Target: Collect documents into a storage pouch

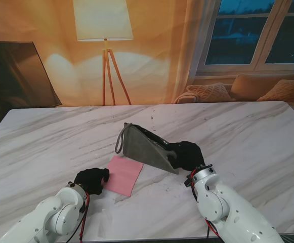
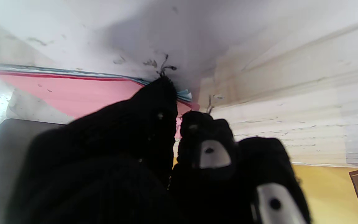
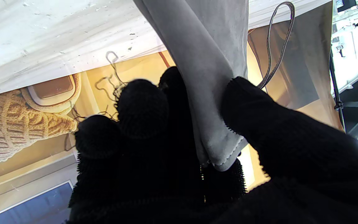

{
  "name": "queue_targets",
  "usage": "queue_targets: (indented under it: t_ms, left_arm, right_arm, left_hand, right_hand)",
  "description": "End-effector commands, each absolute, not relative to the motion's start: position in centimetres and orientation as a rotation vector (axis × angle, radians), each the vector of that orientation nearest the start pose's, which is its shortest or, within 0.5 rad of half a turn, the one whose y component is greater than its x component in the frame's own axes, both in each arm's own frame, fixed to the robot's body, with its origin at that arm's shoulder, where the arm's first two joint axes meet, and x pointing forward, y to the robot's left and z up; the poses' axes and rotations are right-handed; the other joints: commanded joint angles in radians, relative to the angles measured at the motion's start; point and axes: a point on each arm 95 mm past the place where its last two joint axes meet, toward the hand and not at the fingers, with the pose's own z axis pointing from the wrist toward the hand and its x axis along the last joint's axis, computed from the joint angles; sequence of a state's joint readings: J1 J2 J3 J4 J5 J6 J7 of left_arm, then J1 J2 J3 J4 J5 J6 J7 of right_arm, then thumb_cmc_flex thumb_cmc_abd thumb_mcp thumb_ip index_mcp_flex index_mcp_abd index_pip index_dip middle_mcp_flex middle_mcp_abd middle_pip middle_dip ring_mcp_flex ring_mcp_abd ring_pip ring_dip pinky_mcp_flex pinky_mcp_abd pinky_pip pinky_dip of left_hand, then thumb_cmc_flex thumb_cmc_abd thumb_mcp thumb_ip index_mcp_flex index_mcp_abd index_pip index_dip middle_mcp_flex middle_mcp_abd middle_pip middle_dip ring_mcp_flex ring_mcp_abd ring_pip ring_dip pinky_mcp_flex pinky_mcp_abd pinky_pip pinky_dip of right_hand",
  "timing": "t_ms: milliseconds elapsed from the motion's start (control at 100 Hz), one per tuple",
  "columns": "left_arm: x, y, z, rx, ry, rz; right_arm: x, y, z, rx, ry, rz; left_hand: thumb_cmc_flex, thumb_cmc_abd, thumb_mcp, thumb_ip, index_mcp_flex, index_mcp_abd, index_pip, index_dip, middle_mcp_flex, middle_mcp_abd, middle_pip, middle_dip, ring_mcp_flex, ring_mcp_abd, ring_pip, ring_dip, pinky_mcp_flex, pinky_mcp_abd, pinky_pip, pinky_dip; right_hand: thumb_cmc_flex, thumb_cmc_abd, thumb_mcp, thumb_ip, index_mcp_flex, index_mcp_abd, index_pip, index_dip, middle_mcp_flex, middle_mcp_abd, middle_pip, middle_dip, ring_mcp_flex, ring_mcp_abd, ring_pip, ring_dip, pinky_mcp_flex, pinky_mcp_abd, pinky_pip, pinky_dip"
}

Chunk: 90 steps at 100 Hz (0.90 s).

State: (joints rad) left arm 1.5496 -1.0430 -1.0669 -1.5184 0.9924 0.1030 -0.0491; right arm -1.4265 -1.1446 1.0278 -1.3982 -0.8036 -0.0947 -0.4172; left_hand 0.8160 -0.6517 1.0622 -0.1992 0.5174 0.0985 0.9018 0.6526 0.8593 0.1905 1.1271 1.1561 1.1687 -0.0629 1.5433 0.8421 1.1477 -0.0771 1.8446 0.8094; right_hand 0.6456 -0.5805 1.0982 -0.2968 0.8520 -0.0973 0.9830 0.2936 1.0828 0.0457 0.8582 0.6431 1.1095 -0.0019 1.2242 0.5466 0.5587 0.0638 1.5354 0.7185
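Note:
A grey fabric pouch (image 1: 144, 147) stands tilted up at the table's middle, its strap loop (image 1: 119, 142) hanging at the left end. My right hand (image 1: 187, 154) is shut on the pouch's right corner; in the right wrist view the thumb (image 3: 259, 124) and fingers (image 3: 141, 109) pinch the grey cloth (image 3: 210, 77). A pink document (image 1: 122, 174) lies flat just nearer to me than the pouch, topping a thin stack with blue and white edges (image 2: 185, 93). My left hand (image 1: 92, 179) sits curled at its near-left corner, fingertips (image 2: 163, 93) on the edge; a grip is unclear.
The white marble table (image 1: 248, 131) extends wide on both sides. A floor lamp (image 1: 104, 30), a dark panel (image 1: 15, 76) and a sofa with cushions (image 1: 268, 88) stand beyond the far edge.

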Motion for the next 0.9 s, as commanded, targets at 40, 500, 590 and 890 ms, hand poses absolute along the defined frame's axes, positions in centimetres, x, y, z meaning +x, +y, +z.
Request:
queue_targets:
  t_ms: [40,500,590,890]
  left_arm:
    - [37.9,-0.3,-38.3,-1.271,1.711,-1.245]
    - [38.0,0.9,-37.1,-1.163,1.815,-1.182]
    - [38.1,1.0,-37.0,-1.151,1.827,-1.169]
    - [38.8,1.4,-37.2,-1.148,1.860,-1.163]
  right_arm:
    - [41.7,4.0,-33.8,1.182,1.230,1.821]
    - [41.6,4.2,-33.9,1.186,1.237,1.823]
    - [41.5,4.2,-33.9,1.189,1.238,1.822]
    - [41.5,4.3,-33.9,1.194,1.244,1.819]
  left_hand:
    - [-0.029,-0.054,0.012,-0.015,-0.078,0.024,-0.109,-0.027,-0.019,0.022,0.001,0.034,0.074,0.229,0.064,0.022,-0.017,-0.207,0.249,-0.051]
    - [-0.172,0.073,-0.022,0.106,-0.266,0.032,-0.362,-0.165,-0.578,0.053,-0.504,-0.360,-0.818,0.399,-0.610,0.106,-0.897,0.267,-0.448,0.147]
    - [-0.176,0.079,-0.033,0.108,-0.286,0.025,-0.418,-0.191,-0.634,0.045,-0.590,-0.432,-0.922,0.398,-0.777,0.016,-1.091,0.312,-0.588,0.113]
    - [-0.169,0.065,-0.024,0.110,-0.365,-0.012,-0.579,-0.243,-0.681,0.036,-0.813,-0.661,-0.999,0.409,-1.066,-0.183,-1.244,0.368,-0.831,-0.098]
  right_hand:
    - [0.003,0.041,-0.013,0.010,0.002,-0.010,0.017,0.007,-0.001,0.033,0.021,0.003,0.002,-0.038,-0.018,-0.010,-0.010,-0.012,0.008,-0.009]
    - [0.002,0.041,-0.013,0.010,0.003,-0.010,0.018,0.007,-0.002,0.034,0.020,0.003,0.001,-0.038,-0.018,-0.011,-0.010,-0.012,0.008,-0.009]
    - [0.002,0.041,-0.013,0.010,0.002,-0.011,0.017,0.007,-0.002,0.035,0.020,0.003,0.001,-0.038,-0.018,-0.011,-0.010,-0.012,0.008,-0.009]
    - [0.001,0.040,-0.013,0.010,0.003,-0.011,0.017,0.007,-0.001,0.034,0.021,0.003,0.001,-0.038,-0.018,-0.011,-0.010,-0.012,0.008,-0.009]
